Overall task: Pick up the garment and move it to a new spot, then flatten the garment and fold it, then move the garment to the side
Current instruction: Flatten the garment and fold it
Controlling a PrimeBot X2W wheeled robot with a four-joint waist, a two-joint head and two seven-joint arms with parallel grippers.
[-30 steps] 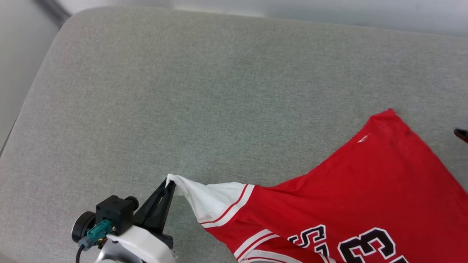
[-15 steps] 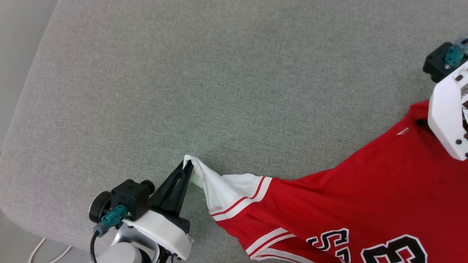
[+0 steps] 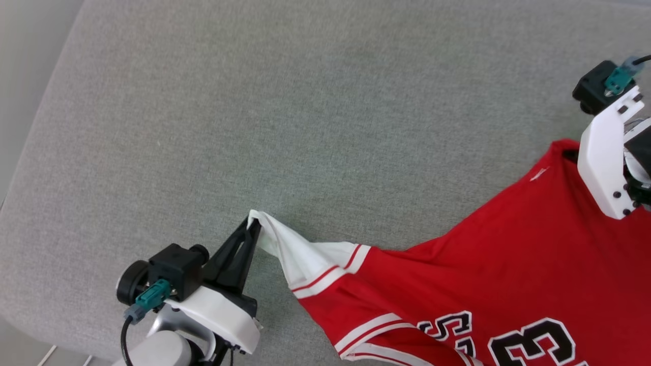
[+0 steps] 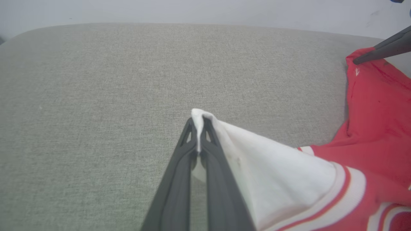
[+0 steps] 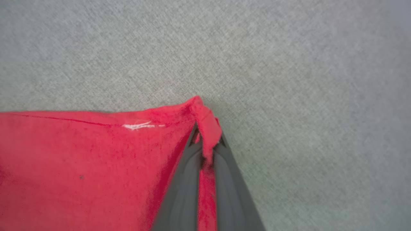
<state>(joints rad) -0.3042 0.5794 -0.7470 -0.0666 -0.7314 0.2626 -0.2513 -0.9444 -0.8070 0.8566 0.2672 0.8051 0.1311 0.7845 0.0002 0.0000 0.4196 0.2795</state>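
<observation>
At the near left of the head view, the left gripper (image 3: 250, 226) points toward the far right. Its two dark fingers are pressed together on the tip of the white sleeve (image 3: 305, 256). The left wrist view shows this clearly: the jaws are narrow, and a fold of white cloth is pinched between the fingertips and rises a little above them. Behind the fingers sits a black camera block (image 3: 173, 272) with a teal connector (image 3: 150, 300). Under everything is a grey padded surface (image 3: 305, 117).

From the pinched sleeve, the garment (image 3: 508, 264) stretches to the right across the near right part of the surface. The sleeve ends in a red stripe between white bands, and then the red body begins. Black lettering (image 3: 529, 343) with a white outline is on the near side, cut off by the bottom edge of the view. Long creases run from the sleeve toward the far right corner. I cannot tell whether the middle of the cloth touches the surface.

At the far right, the right gripper (image 5: 207, 136) holds a red corner of the garment, near a small white mark (image 5: 141, 126). Its jaws are almost together, with a twisted bit of red cloth between the fingers. In the head view, a white bracket (image 3: 605, 157) of this arm covers the fingers.
</observation>
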